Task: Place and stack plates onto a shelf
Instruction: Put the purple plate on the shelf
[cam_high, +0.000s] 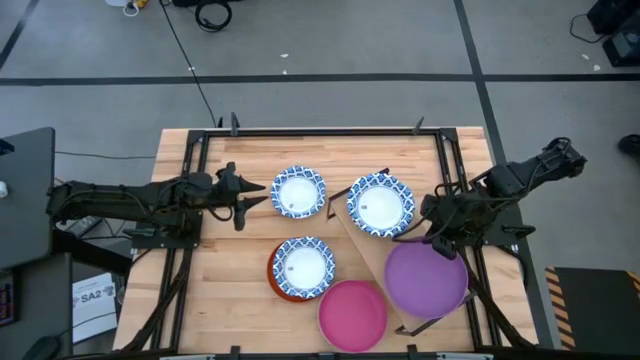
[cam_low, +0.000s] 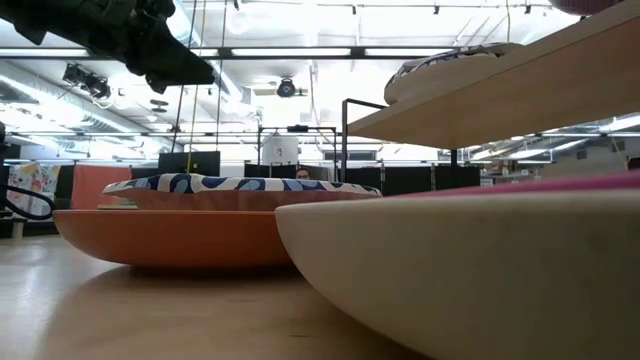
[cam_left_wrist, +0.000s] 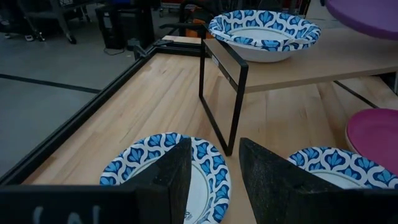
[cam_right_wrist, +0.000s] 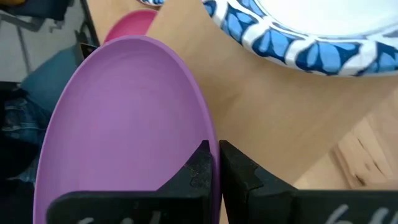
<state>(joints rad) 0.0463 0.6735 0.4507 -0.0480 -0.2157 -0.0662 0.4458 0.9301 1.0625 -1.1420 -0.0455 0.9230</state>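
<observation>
High view: camera overhead, facing straight down, far enough to frame the whole bench (cam_high: 230, 310), both arms and the surrounding floor. Low view: camera at bench-top height, facing level across the surface into the room beyond; the pink plate (cam_low: 470, 270) sits very close and fills the foreground, with the orange-red plate (cam_low: 170, 238) behind it. Left wrist view: camera on the left arm, looking forward past its own fingers (cam_left_wrist: 177, 180) along the bench toward the shelf (cam_left_wrist: 323, 62). Right wrist view: camera on the right arm, very close to the purple plate (cam_right_wrist: 118, 118). Shelf and purple plate appear in the high view and both wrist views.
</observation>
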